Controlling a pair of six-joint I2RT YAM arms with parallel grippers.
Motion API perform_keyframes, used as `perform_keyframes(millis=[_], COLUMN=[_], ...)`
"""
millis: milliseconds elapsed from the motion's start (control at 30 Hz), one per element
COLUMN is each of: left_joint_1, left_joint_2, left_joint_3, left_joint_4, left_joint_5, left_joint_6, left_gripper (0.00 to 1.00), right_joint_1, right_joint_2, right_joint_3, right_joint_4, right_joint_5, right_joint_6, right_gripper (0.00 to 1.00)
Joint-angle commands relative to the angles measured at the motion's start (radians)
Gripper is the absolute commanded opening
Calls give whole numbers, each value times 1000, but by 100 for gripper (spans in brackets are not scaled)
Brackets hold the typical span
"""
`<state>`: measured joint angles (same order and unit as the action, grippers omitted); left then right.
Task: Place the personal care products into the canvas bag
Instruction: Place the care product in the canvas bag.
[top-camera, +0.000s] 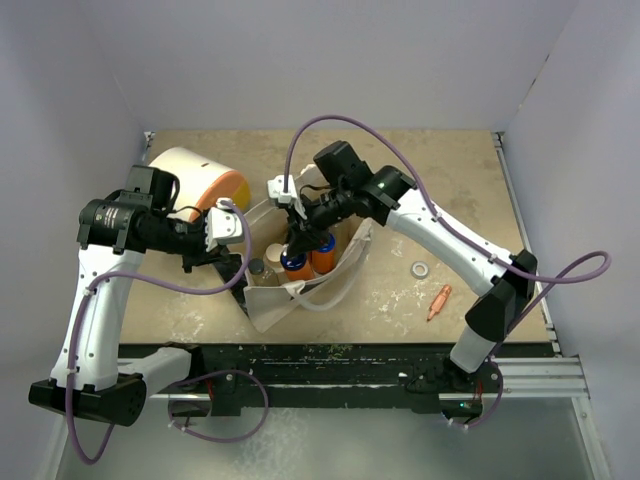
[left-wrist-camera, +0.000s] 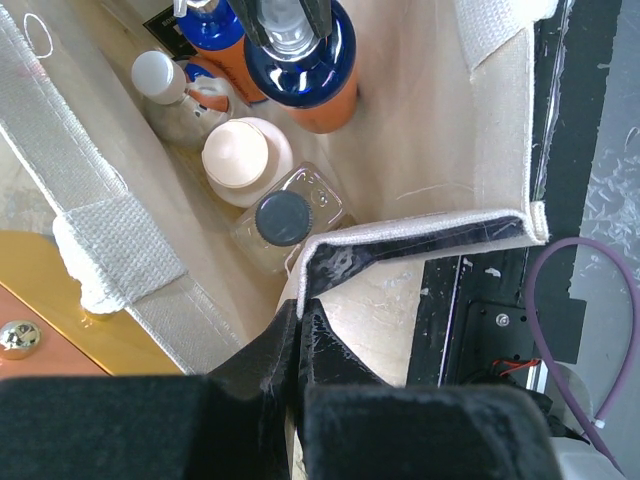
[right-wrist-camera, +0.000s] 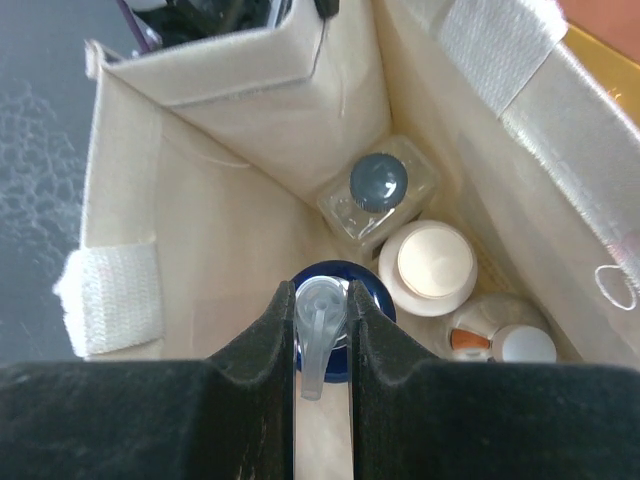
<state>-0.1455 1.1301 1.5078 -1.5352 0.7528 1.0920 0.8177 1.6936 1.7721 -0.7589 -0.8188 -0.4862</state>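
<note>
The canvas bag (top-camera: 330, 285) stands open in the middle of the table. My left gripper (left-wrist-camera: 300, 312) is shut on the bag's left rim (left-wrist-camera: 420, 228) and holds it open. My right gripper (right-wrist-camera: 322, 296) reaches down into the bag, shut on the clear pump head of an orange bottle with a blue top (right-wrist-camera: 372, 296). A second orange bottle (top-camera: 323, 252) stands beside it. On the bag's floor are a clear bottle with a dark cap (right-wrist-camera: 378, 183), a white bottle with a tan cap (right-wrist-camera: 432, 262) and a small beige bottle (right-wrist-camera: 520, 343).
A big white drum with an orange end (top-camera: 195, 180) lies at the back left, close behind the left arm. A small roll of tape (top-camera: 421, 270) and an orange pen-like piece (top-camera: 438, 302) lie to the right of the bag.
</note>
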Motion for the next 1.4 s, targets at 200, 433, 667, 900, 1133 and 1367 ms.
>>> perform_keyframes(millis=[200,433,667,900,1133,1367], left_joint_1=[0,0,-33,-96,-294,-371], left_joint_2=[17,5,-26,-21,58,69], left_joint_3=[-21,29,75,140,160,110], left_joint_4=[1,74,113,125,85,78], left_joint_5=[106,149,137,110,110,138], left_joint_6=[-21,-167,-274,-304,-346,-352], left_gripper=[6,44,66,73,76,77], right_joint_1=[-14,-25,-35,-37,-38,-38], right_joint_2=[-20,-11,-40,-47,-67,-64], right_joint_3=[-52,-61,-101,-104,-127,-127], right_joint_4=[-1,-12,64,94,105,99], right_joint_5=[-14,-18,-13,-16,10,6], right_joint_6=[-171,-163,-91,-59,-68,-69], right_gripper=[0,0,0,0,0,0])
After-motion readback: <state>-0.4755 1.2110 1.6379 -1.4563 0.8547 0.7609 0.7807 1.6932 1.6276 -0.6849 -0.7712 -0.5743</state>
